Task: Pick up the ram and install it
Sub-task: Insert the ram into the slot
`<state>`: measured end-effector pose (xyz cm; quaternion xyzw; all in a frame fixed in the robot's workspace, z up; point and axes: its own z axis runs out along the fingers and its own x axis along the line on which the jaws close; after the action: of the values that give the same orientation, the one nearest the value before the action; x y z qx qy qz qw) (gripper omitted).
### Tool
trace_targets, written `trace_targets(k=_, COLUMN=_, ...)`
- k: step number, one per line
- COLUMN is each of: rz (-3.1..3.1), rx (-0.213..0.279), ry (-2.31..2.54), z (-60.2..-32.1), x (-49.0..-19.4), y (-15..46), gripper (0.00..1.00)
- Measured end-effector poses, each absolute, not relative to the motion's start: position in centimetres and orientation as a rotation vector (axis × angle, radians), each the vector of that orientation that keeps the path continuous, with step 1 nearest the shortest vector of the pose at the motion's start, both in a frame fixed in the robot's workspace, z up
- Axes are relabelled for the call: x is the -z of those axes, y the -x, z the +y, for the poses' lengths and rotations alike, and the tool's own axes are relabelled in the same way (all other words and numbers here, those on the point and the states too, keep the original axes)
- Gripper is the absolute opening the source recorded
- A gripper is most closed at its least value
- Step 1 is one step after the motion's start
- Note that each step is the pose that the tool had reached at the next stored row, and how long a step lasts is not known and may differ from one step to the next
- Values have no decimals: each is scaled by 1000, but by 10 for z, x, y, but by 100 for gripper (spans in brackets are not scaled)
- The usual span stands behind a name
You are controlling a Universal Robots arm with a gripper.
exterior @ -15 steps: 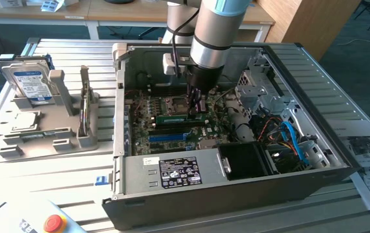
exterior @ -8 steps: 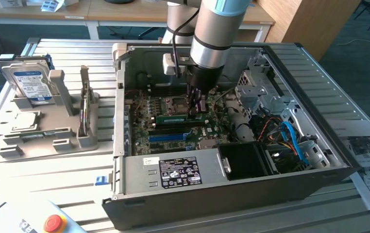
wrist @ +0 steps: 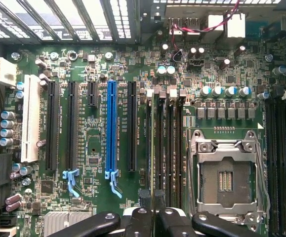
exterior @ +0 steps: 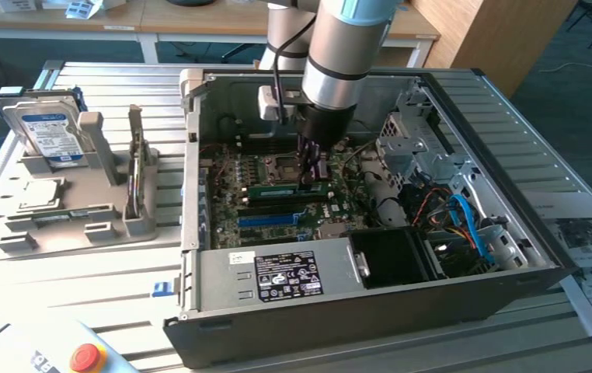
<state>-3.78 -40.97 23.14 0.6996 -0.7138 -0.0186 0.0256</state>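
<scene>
My gripper is reaching down inside the open computer case, over the motherboard. Its black fingers stand close together, shut on the ram, a thin green stick lying level just under the fingertips. In the wrist view the ram appears edge-on as a dark thin line running away from the fingers, along the row of black memory slots beside the processor socket. Whether it sits in a slot or just above it I cannot tell.
A long blue slot and black expansion slots lie beside the memory slots. The power supply and cables fill the case's near side. On the exterior view's left a grey holder carries a hard drive. A red button is near the front.
</scene>
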Motion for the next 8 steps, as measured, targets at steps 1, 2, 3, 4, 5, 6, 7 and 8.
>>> trace_targets(k=1, rz=-2207, rx=57, ry=-2163, z=-410, x=-231, y=39, gripper=12)
trace_targets(k=2, rz=-2207, rx=57, ry=-2163, z=-410, x=-231, y=39, gripper=12)
trace_targets(k=3, rz=-2207, rx=57, ry=-2164, z=-410, x=-231, y=39, gripper=12)
trace_targets(k=4, rz=-2207, rx=57, ry=-2163, z=-410, x=-231, y=39, gripper=12)
trace_targets(k=5, rz=-2207, rx=57, ry=-2163, z=-410, x=-231, y=39, gripper=12)
trace_targets(k=6, rz=-2207, rx=57, ry=-2163, z=-410, x=-231, y=39, gripper=12)
trace_targets(k=7, rz=-2207, rx=57, ry=-2163, z=-410, x=-231, y=40, gripper=12)
trace_targets(k=8, rz=-2207, rx=57, ry=-2163, z=-410, x=-231, y=40, gripper=12)
